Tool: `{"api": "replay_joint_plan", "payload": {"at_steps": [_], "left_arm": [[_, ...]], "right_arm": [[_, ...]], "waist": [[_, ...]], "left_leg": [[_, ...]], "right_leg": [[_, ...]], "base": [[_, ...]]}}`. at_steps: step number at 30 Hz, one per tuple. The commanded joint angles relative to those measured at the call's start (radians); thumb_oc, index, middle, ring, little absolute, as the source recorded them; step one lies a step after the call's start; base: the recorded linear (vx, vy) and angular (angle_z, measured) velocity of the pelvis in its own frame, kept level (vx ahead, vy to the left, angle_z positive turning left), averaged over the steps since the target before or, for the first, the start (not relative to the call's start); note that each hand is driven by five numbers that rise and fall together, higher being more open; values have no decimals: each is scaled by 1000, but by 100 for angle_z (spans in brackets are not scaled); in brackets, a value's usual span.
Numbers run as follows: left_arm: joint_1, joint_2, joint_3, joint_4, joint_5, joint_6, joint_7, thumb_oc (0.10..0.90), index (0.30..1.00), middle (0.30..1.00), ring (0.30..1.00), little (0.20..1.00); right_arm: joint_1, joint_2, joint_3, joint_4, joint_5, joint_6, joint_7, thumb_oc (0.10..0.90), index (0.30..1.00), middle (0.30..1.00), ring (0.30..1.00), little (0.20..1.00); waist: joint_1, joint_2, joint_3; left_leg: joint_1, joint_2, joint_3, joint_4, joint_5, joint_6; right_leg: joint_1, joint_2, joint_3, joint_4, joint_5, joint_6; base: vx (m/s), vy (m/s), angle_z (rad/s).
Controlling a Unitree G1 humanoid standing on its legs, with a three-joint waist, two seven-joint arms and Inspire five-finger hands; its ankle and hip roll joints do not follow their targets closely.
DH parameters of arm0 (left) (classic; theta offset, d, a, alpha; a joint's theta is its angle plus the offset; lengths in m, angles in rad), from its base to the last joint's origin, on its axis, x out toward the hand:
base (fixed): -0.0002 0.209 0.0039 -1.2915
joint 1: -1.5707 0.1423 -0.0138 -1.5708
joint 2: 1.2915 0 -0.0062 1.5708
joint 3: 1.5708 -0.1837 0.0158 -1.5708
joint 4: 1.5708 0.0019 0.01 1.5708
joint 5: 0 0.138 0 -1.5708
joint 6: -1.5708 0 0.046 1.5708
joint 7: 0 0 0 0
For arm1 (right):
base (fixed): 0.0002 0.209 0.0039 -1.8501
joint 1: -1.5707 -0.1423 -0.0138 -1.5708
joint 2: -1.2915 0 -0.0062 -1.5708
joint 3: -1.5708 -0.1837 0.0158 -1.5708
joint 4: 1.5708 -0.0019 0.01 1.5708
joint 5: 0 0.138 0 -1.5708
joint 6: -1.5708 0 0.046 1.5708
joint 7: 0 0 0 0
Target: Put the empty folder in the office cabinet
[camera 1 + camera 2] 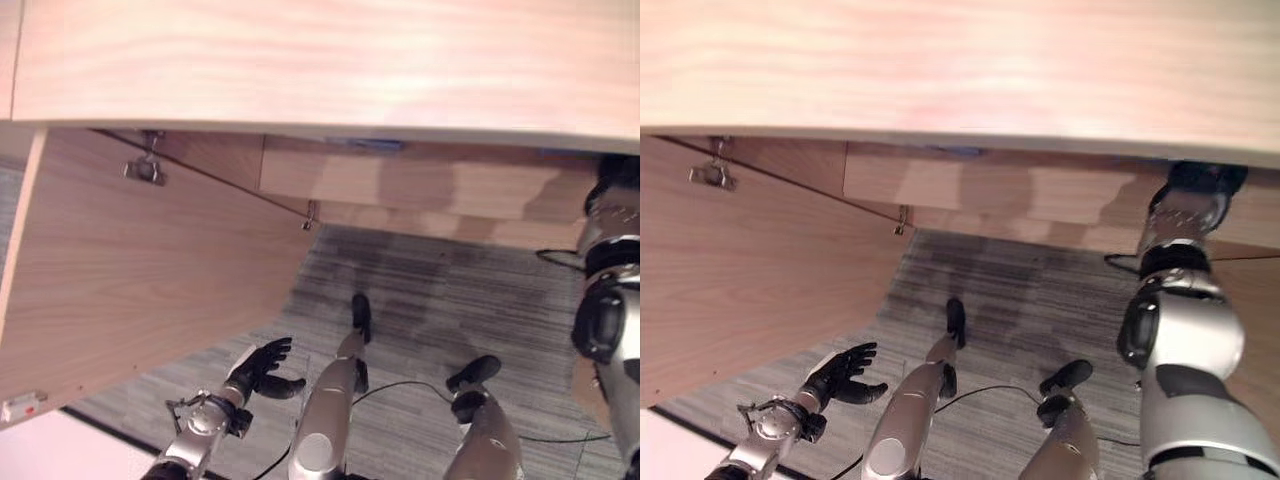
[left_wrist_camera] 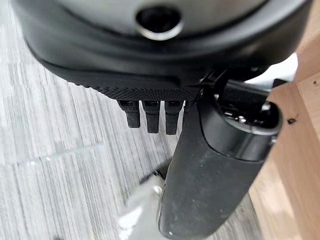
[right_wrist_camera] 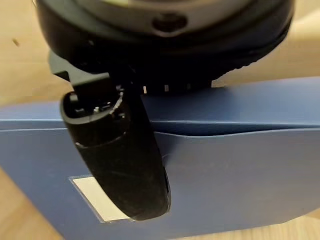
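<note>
Your right hand [image 3: 120,165] has its thumb clamped across the face of the blue folder [image 3: 240,175], which sits against the hand inside the wooden cabinet [image 1: 150,270]. If you let go before its lower edge rests on the shelf, it may tip or slide out. Your left hand [image 1: 262,368] hangs beside the open cabinet door with relaxed fingers, holding nothing.

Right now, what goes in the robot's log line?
right hand: thumb on blue folder, inside cabinet | left hand: open, idle
</note>
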Motion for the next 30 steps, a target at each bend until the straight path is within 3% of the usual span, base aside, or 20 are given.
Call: {"api": "replay_joint_plan", "payload": {"at_steps": [1,12,15,16,17,18,23,25,26,28,30], "left_arm": [[11,62,-34,17,-38,-22,11,800,900,900,900,900],[9,118,-37,-12,-75,-32,22,800,900,900,900,900],[19,127,-41,-27,-82,-30,20,800,900,900,900,900],[26,127,-40,-34,-86,-30,23,800,900,900,900,900],[26,127,-40,-35,-86,-30,24,800,900,900,900,900],[28,132,-45,-42,-81,-30,25,800,900,900,900,900],[25,140,-43,-43,-66,-17,47,800,900,900,900,900],[-9,161,-58,-19,-25,-4,67,800,900,900,900,900],[-42,172,-67,3,31,14,72,800,900,900,900,900],[-53,177,-69,18,42,18,70,800,900,900,900,900],[-58,177,-62,45,59,37,54,800,900,900,900,900]], "right_arm": [[-83,-117,111,-91,-76,-26,22,400,300,300,300,300],[-315,-257,299,-34,-123,26,-4,400,300,300,300,300],[-353,-274,339,-26,-124,33,-8,400,300,300,300,300],[-370,-277,354,-19,-124,35,-13,427,340,340,340,340],[-373,-277,357,-17,-125,36,-14,508,462,462,462,462],[-380,-278,363,4,-126,42,-33,800,900,900,900,900],[-411,-265,372,105,-169,92,-116,800,900,900,900,900],[-444,-265,379,205,-229,175,-182,800,900,900,900,900],[-426,-281,381,252,-261,258,-213,800,900,900,900,900],[-416,-296,378,272,-270,287,-215,800,900,900,900,900],[-382,-325,382,310,-310,340,-217,800,900,900,900,900]], "waist": [[21,1,-38],[53,-7,-82],[60,-13,-93],[62,-13,-100],[62,-13,-101],[64,-13,-106],[71,-27,-108],[76,-40,-105],[78,-60,-107],[81,-61,-105],[99,-84,-122]], "left_leg": [[-116,109,-41,214,-235,-145],[-336,72,-88,379,-302,-122],[-378,61,-96,411,-310,-119],[-396,53,-99,422,-314,-117],[-399,53,-99,424,-314,-117],[-403,51,-101,423,-314,-117],[-369,52,-109,377,-304,-119],[-323,53,-119,342,-292,-124],[-267,59,-124,313,-284,-134],[-234,63,-130,295,-278,-138],[-171,66,-134,254,-262,-149]], "right_leg": [[-108,-62,95,200,-253,71],[-319,-181,170,434,-343,71],[-348,-192,184,462,-359,66],[-363,-195,190,474,-368,65],[-366,-195,190,476,-369,65],[-371,-200,190,483,-370,66],[-326,-191,172,455,-366,70],[-262,-172,140,420,-355,73],[-184,-146,94,380,-346,73],[-132,-130,67,351,-338,73],[-40,-95,24,285,-323,70]], "base": [[66,26,19],[64,7,12],[53,2,4],[45,12,2],[44,29,2],[21,22,-4],[0,-10,-2],[-24,-155,-6],[-17,-183,10],[-7,-132,26],[14,-140,19]]}}
